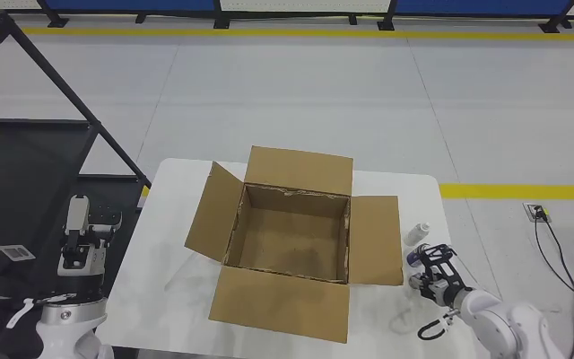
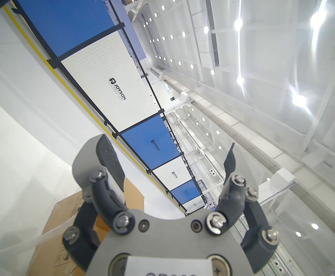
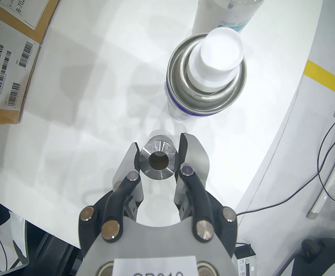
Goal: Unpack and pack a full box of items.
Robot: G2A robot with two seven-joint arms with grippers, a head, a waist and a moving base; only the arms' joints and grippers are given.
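Our right gripper (image 3: 159,151) pinches a small metal tube (image 3: 158,163), one finger on each side. The tube stands on end w/ its hole facing the wrist cam, over the table (image 3: 86,109) on the R side of the box (image 1: 278,305). The box is open, all four flaps out, and nothing lies in it. Just beside the tube stands a spray can (image 3: 206,81), and a white bottle (image 3: 225,13) is right behind the can. Our left gripper (image 2: 167,146) is spread wide w/ nothing in it. It points up at the ceiling, off the L side of the table.

We think the job now is the tube (we can't tell if it goes down on the table or into the box). Either way we squeeze firm, b/c the metal is smooth and round and may slip or turn. We hold it straight up. We steer clear of the can, since it's tall and a bump may tip it into the bottle. If the tube goes to the box, we lift high over the flap, then go down slow. If it goes on the table, we let it touch first, then open.
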